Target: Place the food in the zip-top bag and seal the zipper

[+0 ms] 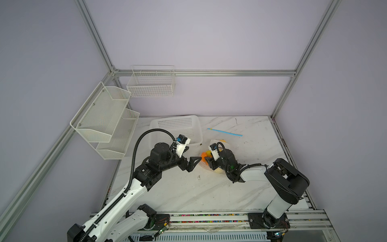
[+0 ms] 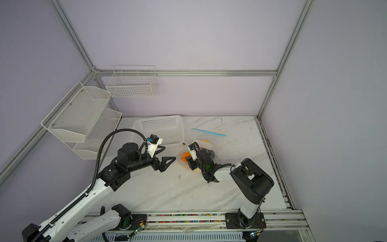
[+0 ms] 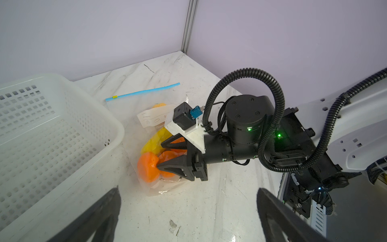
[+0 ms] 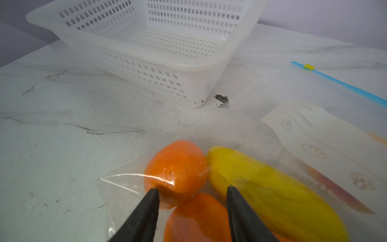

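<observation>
The clear zip-top bag lies flat on the marble table, its white label facing up. Its light-blue zipper runs along the far edge, the yellow slider near one end. The food lies bunched inside the bag's near corner: a round orange fruit, another orange piece and an elongated yellow one. My right gripper rests open on top of the bag, one tip on the round orange, the other on the yellow piece. My left gripper hovers wide open just left of the bag, holding nothing.
A white perforated basket stands empty behind and left of the bag, a dark speck at its corner. Two mesh shelves and a wire basket hang on the walls at the back left.
</observation>
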Robot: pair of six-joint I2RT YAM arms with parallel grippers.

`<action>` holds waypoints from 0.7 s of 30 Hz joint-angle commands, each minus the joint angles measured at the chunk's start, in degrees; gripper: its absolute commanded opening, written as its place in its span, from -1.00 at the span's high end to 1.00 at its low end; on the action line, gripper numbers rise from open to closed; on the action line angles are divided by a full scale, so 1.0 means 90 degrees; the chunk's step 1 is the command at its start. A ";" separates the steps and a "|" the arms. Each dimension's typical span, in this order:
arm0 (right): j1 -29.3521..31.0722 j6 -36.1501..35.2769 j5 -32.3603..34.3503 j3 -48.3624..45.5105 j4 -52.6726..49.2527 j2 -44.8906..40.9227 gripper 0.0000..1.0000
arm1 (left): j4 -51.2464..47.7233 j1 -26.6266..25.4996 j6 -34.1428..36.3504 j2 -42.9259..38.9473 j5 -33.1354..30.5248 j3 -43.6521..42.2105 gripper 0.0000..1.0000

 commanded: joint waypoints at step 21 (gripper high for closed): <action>-0.0129 -0.0260 0.3500 -0.0232 -0.0023 -0.2015 -0.70 | 0.0979 0.0022 0.0652 -0.0388 -0.3444 -0.1507 -0.99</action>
